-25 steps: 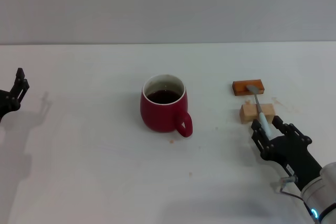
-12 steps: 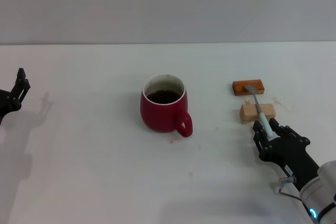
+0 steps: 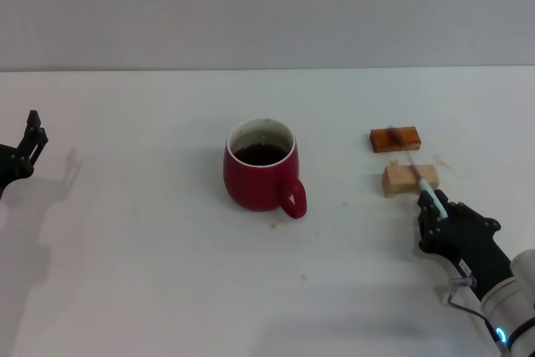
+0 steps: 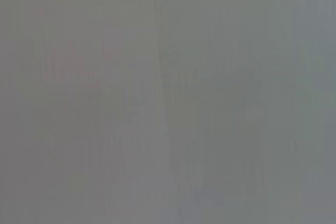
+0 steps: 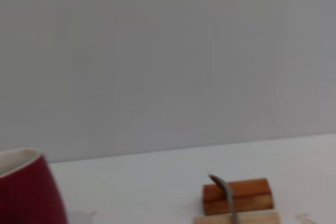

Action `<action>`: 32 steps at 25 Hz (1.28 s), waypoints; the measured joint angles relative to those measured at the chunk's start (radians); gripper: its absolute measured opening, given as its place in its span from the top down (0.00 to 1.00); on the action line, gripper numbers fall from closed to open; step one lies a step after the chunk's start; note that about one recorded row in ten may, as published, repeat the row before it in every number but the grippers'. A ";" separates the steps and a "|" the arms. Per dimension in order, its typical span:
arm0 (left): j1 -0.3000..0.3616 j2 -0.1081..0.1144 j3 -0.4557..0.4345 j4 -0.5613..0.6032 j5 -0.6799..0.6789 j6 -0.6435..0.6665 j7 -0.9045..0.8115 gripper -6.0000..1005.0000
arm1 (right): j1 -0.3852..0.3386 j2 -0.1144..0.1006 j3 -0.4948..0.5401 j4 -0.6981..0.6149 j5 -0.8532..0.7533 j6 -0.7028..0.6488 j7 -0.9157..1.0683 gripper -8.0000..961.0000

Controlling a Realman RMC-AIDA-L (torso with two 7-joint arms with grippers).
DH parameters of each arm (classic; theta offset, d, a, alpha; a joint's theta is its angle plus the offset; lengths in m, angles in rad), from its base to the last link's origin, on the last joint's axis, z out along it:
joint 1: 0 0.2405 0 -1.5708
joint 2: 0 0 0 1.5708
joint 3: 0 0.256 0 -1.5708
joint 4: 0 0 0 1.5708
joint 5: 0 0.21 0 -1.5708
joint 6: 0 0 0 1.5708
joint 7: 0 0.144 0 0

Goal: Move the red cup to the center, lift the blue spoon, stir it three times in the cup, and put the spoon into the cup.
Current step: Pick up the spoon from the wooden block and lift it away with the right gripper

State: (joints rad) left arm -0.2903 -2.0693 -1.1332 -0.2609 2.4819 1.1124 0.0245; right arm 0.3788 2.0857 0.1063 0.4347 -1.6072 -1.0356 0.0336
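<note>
The red cup (image 3: 255,180) stands at the table's middle with dark liquid inside and its handle toward the front right; its side shows in the right wrist view (image 5: 26,192). The blue spoon (image 3: 426,187) lies over the tan block, its pale handle in my right gripper (image 3: 433,205), which is shut on it. In the right wrist view the spoon's grey bowl (image 5: 223,187) is tilted up above the orange-brown block. My left gripper (image 3: 33,133) is parked open at the far left edge, away from everything.
An orange-brown block (image 3: 395,138) lies right of the cup, also in the right wrist view (image 5: 247,192). A tan wooden block (image 3: 403,180) lies just in front of it. The white table (image 3: 150,248) spreads around them.
My right gripper has closed on the spoon's handle and shifted slightly right. The spoon's bowl has lifted off the orange-brown block. The cup and left arm have not moved.
</note>
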 joint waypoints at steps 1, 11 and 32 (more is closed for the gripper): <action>-0.003 0.000 -0.001 0.005 0.000 -0.002 0.000 0.16 | 0.001 0.000 0.009 0.001 0.000 0.016 0.000 0.79; -0.008 0.000 0.002 0.014 0.001 0.001 -0.020 0.16 | 0.000 -0.001 0.000 0.007 -0.010 0.000 -0.007 0.85; -0.002 0.002 -0.005 0.014 0.000 0.002 -0.020 0.16 | -0.062 -0.164 0.049 0.431 -0.041 -0.123 -0.347 0.86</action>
State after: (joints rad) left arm -0.2920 -2.0678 -1.1383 -0.2470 2.4819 1.1145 0.0045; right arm 0.3170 1.9214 0.1557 0.8655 -1.6479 -1.1582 -0.3130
